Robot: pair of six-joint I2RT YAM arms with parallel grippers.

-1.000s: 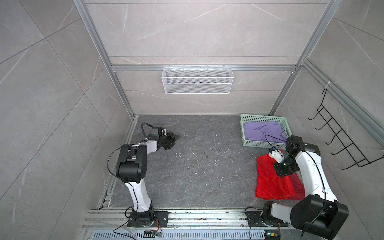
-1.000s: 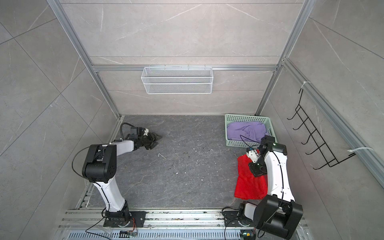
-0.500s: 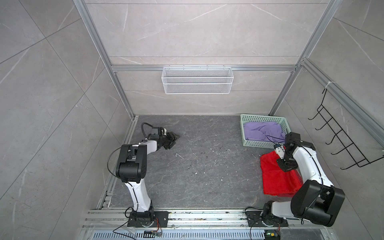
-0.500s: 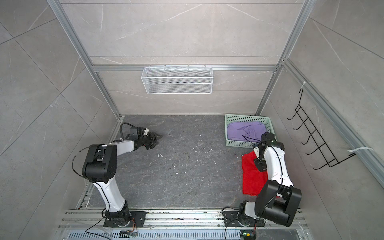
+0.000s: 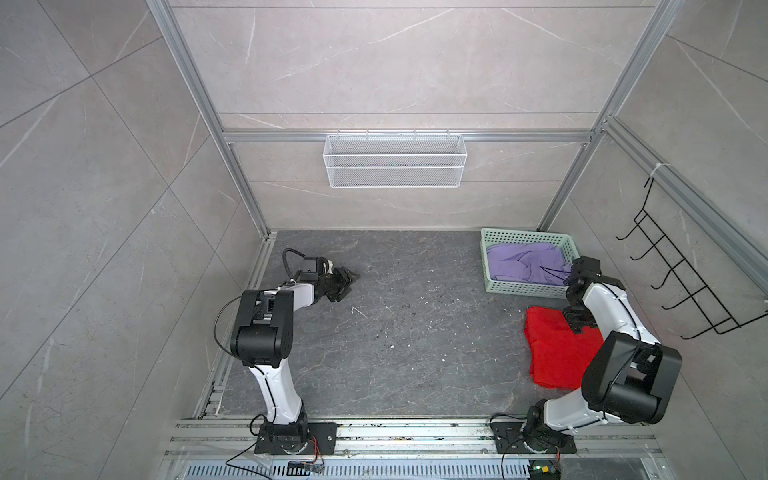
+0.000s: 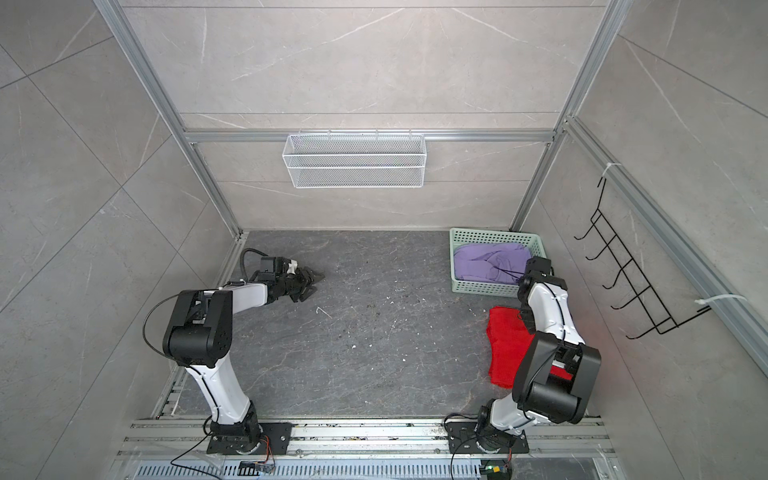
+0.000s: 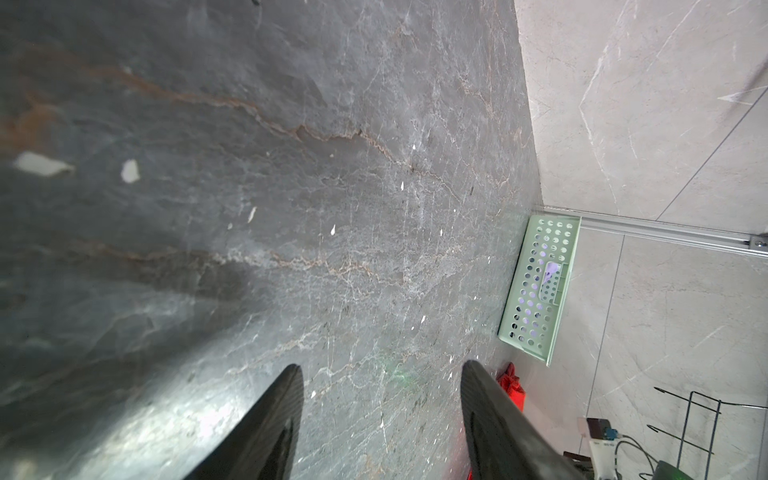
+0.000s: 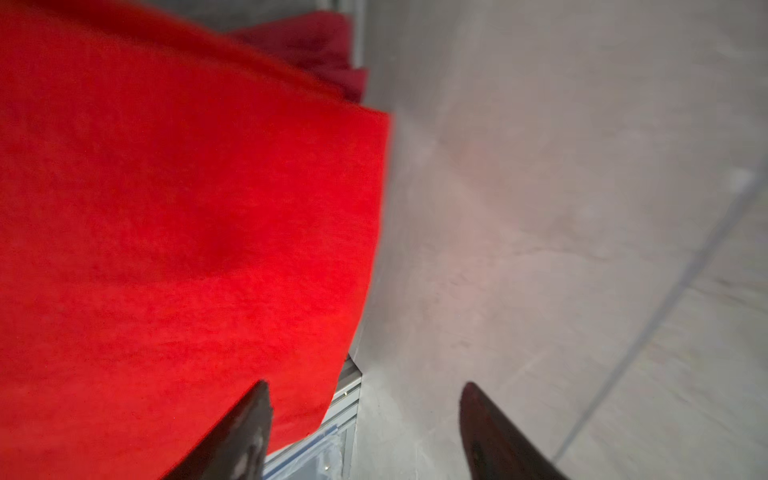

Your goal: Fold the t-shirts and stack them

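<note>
- The step in hand is looking like the release of the folded bright red shirt (image 5: 552,345) onto its pile beside the right wall; the lavender shirt (image 5: 523,262) is lying crumpled in the green basket (image 5: 524,289), not yet folded.
- To finish well, the right gripper (image 8: 365,386) should be rising straight up off the cloth before swinging anywhere, so that no fingertip is dragging the top layer and undoing the fold.
- The bright red shirt is lying on a darker red shirt (image 8: 316,41), which is peeking out past its edge in the right wrist view. Judging by that, the edges are not quite matching, and a light nudge may be worth making.
- The pile is sitting tight against the wall and near the arm's own base, so the elbow is needing care not to sweep it on the way to the basket just beyond.
- The right gripper is standing with its jaws wide apart and nothing clamped between them. In the wrist view, one finger is lying over the edge of the bright red shirt and the other is showing against the pale wall; whether that finger is pressing on the cloth I cannot tell.
- In both top views the right gripper is hanging over the end of the bright red shirt nearest the basket.
- The left gripper (image 7: 382,365) is also standing open and empty, lying low over the bare grey floor (image 5: 415,332), well apart from every shirt.
</note>
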